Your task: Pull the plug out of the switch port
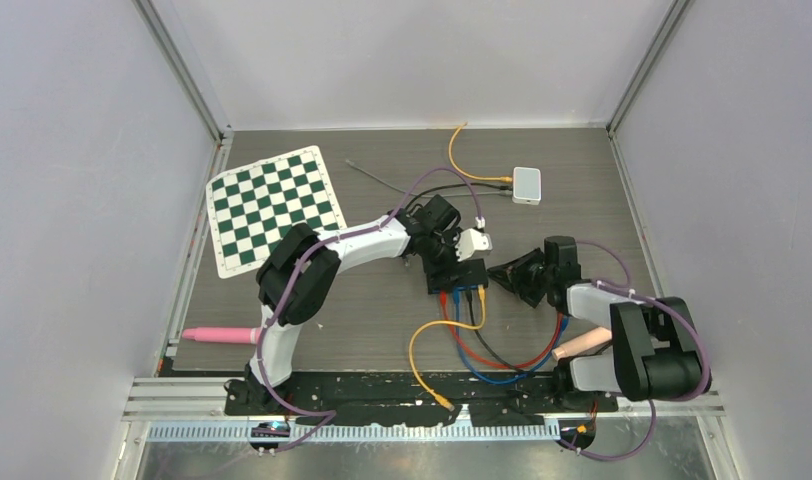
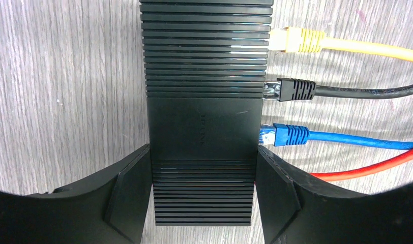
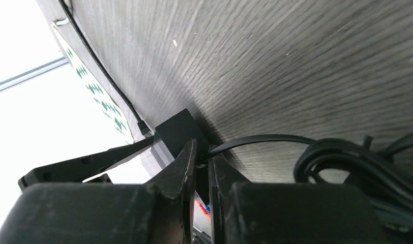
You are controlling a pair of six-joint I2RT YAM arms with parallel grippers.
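Slack cables (image 1: 479,352) in yellow, red, blue and black loop over the table (image 1: 372,330) between the arm bases and the switch (image 2: 204,76), then run up to its ported side. From the left wrist, that side shows a yellow plug (image 2: 297,40), a black plug (image 2: 295,90) and a blue plug (image 2: 290,135) in a row. A red cable (image 2: 367,168) goes in just past the blue one, its plug hidden behind a finger. All three plugs look seated, each with its long axis square to the ported side, so a pull should run straight away from that side. The left gripper (image 2: 203,152) is clamped across the switch's body, one finger on the ported side past the blue plug and one on the opposite side, which I read as bracing. The right gripper (image 3: 202,155) lies just beside the switch with its tips toward it, its fingers (image 3: 179,173) drawn to a thin slit. A black cable leaves from right beside the tips, but whether they pinch a plug I cannot tell. As the free arm close to the plugs, the right one seems the one to pull. Beyond the switch, well apart from it, lie a small white box (image 1: 526,184) and a checkerboard (image 1: 272,205).
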